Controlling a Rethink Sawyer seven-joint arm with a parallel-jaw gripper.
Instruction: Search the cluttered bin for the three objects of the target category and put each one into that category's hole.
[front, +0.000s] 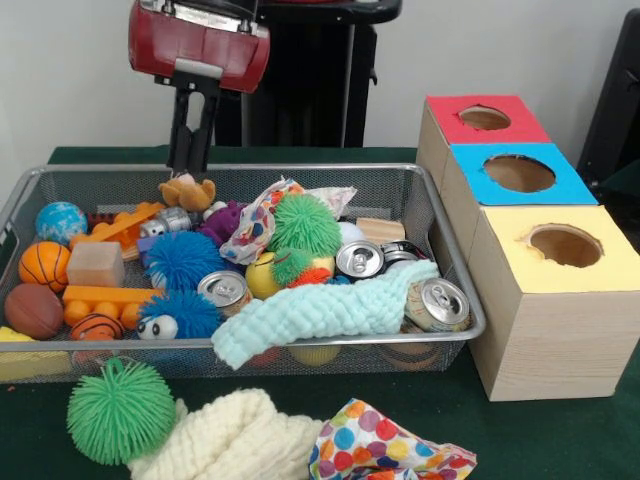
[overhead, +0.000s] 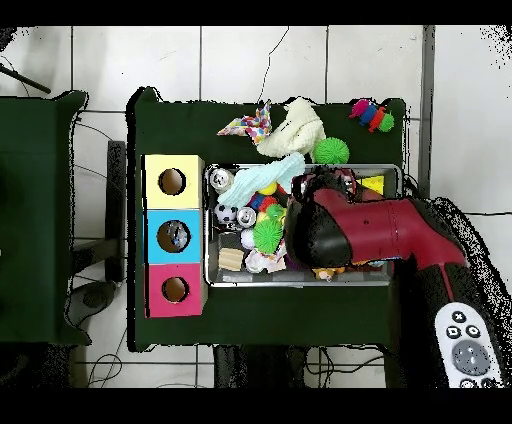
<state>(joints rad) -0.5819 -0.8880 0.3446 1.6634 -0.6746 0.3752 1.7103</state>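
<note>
Cans lie in the wire bin (front: 30, 200): one (front: 222, 288) mid-bin, one (front: 360, 259) further right, one (front: 437, 304) at the right corner. Probably light, thin-walled, slippery; take hold across the body. Gripper (front: 190, 160) hangs over the back-left, seemingly pressed together, empty.

in the overhead view the arm (overhead: 370, 232) covers much of the bin (overhead: 300, 283) (most toys under it are unseen). in the front view the polka-dot cloth (front: 385, 448) is cut by the bottom edge, and the gripper (front: 190, 150) tips are visible in front of the bin's far rim.
</note>
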